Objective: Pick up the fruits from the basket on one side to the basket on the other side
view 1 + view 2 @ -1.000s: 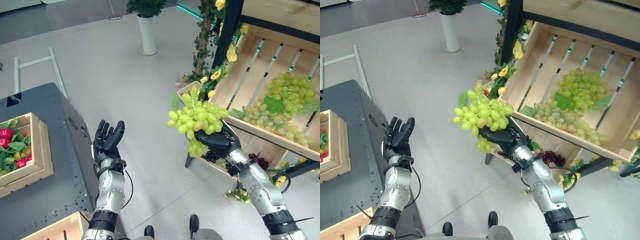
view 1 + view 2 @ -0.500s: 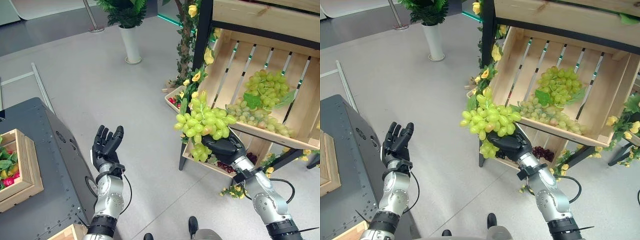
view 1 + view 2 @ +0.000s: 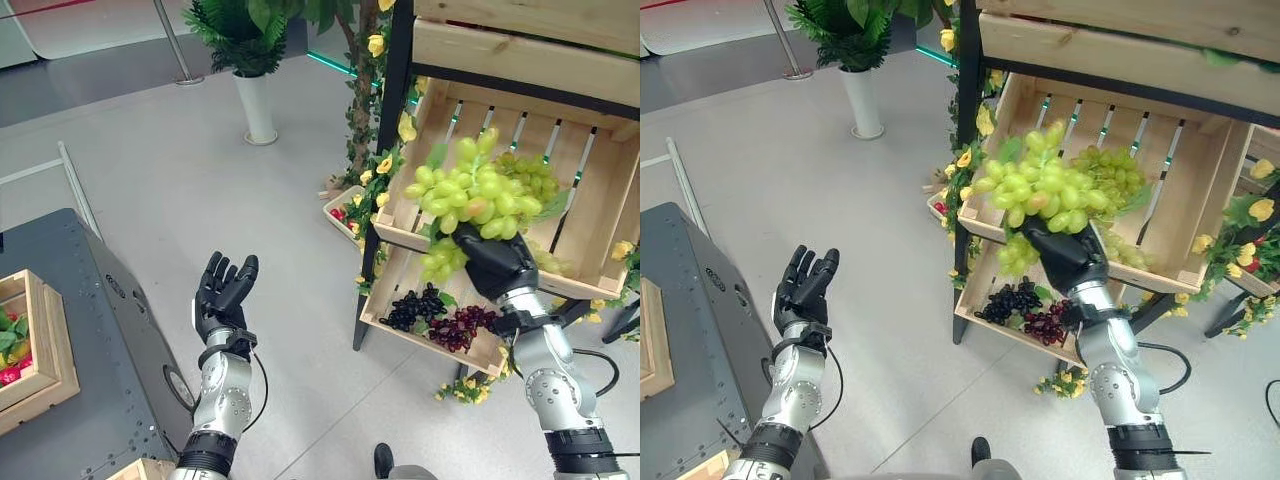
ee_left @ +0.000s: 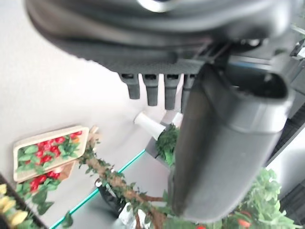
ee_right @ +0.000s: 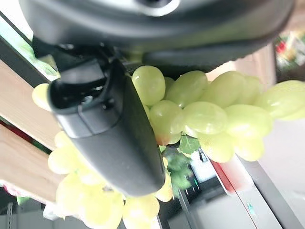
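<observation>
Raised since a second ago, the right hand (image 3: 495,262) now holds the bunch of pale green grapes (image 3: 465,190) up against the slanted wooden slatted crate (image 3: 590,215), fingers curled under the bunch. Below that crate, dark grapes (image 3: 412,307) lie on a lower wooden tray (image 3: 385,290). The left hand (image 3: 222,295) hovers palm-up, fingers relaxed, above grey floor (image 3: 180,190) left of the crate.
</observation>
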Robot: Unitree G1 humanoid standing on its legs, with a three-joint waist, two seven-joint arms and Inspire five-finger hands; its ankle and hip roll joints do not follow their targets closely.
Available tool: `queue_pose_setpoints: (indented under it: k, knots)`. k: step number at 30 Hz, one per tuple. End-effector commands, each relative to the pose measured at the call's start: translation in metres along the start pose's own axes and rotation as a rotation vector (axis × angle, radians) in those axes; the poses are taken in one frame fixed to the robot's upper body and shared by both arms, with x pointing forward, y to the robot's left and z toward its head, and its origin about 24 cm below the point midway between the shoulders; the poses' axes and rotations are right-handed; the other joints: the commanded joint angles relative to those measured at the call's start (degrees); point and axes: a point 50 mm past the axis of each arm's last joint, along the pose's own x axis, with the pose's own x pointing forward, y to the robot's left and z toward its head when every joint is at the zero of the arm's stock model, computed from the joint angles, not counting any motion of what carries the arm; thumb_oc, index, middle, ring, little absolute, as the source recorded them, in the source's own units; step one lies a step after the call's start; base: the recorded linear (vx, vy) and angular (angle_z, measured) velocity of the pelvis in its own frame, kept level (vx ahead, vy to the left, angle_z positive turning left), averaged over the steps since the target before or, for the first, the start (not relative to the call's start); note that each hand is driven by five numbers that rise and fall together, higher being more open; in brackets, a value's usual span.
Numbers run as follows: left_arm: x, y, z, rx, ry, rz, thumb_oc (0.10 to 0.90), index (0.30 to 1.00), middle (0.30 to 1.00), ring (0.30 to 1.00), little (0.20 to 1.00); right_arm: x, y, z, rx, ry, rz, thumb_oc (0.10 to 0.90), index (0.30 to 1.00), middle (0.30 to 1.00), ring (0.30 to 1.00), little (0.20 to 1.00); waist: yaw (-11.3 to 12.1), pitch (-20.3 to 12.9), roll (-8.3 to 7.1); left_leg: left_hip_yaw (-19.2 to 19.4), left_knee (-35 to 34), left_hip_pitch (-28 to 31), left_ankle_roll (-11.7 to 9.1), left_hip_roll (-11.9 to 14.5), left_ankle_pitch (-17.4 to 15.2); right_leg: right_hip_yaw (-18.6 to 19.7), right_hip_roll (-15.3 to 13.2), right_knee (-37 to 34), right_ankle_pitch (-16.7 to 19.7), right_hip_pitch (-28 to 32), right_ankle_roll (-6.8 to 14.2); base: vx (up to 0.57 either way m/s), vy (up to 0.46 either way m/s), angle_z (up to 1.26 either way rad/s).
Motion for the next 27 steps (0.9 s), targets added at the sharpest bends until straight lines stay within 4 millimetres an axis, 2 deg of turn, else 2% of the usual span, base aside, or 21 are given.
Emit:
queue_pose_setpoints:
  k: [1,6,12,15,19,22,27]
  knots:
    - [0.012,-0.024,0.021,0.077,-0.108,-0.168,0.800,0.900,0.900,0.900,0.900,0.033,0.017,0.077,-0.013,-0.358,0.053,0.400,0.300,0.300,0.300,0.300,0.00,-5.20,-0.55,-2.72,0.48,-0.90,0.87,-1.16,-2.33,-0.01,-0.57,0.19,-1.33,4.10,-0.32,0.00,0.000,0.00]
    - [0.014,-0.024,0.024,0.096,-0.094,-0.202,0.800,0.900,0.900,0.900,0.900,0.051,-0.001,0.099,-0.046,-0.333,-0.094,0.400,0.300,0.300,0.300,0.300,1.22,-5.55,-1.16,-3.36,0.48,-1.52,0.52,-1.09,-1.70,-0.57,-0.52,0.19,-0.96,3.99,-0.68,0.00,0.000,0.00]
    - [0.016,-0.023,0.024,0.104,-0.078,-0.218,0.800,0.900,0.900,0.900,0.900,0.060,-0.026,0.115,-0.074,-0.277,-0.223,0.400,0.300,0.300,0.300,0.300,2.00,-5.91,-1.55,-4.11,0.48,-1.67,0.31,-1.13,-1.58,-1.12,-0.48,0.19,-1.00,4.17,-0.85,0.00,-0.003,0.02]
    - [0.017,-0.025,0.023,0.108,-0.066,-0.232,0.800,0.900,0.900,0.900,0.900,0.066,-0.045,0.128,-0.065,-0.238,-0.308,0.400,0.300,0.300,0.300,0.300,2.56,-6.16,-1.79,-4.57,0.48,-1.80,0.18,-1.19,-1.52,-1.36,-0.37,0.19,-1.07,4.27,-1.00,0.00,0.000,0.00]
    - [0.017,-0.026,0.022,0.108,-0.058,-0.240,0.800,0.900,0.900,0.900,0.900,0.069,-0.059,0.140,-0.027,-0.211,-0.399,0.400,0.300,0.300,0.300,0.300,3.06,-6.35,-1.97,-4.93,0.48,-1.78,0.02,-1.16,-1.53,-1.52,-0.29,0.19,-1.15,4.43,-1.13,0.01,0.002,0.06]
    - [0.017,-0.028,0.021,0.107,-0.054,-0.246,0.800,0.900,0.900,0.900,0.900,0.068,-0.073,0.150,-0.071,-0.186,-0.494,0.400,0.300,0.300,0.300,0.300,3.47,-6.44,-2.12,-5.24,0.48,-1.78,-0.07,-1.17,-1.56,-1.66,-0.22,0.19,-1.17,4.53,-1.22,0.01,0.003,0.07]
    - [0.018,-0.032,0.019,0.104,-0.046,-0.254,0.800,0.900,0.900,0.900,0.900,0.065,-0.093,0.165,-0.277,-0.082,-0.642,0.400,0.300,0.300,0.300,0.300,4.05,-6.53,-2.41,-5.66,0.48,-1.92,-0.26,-1.08,-1.23,-1.88,-0.17,0.19,-1.14,4.63,-1.37,0.01,0.002,0.01]
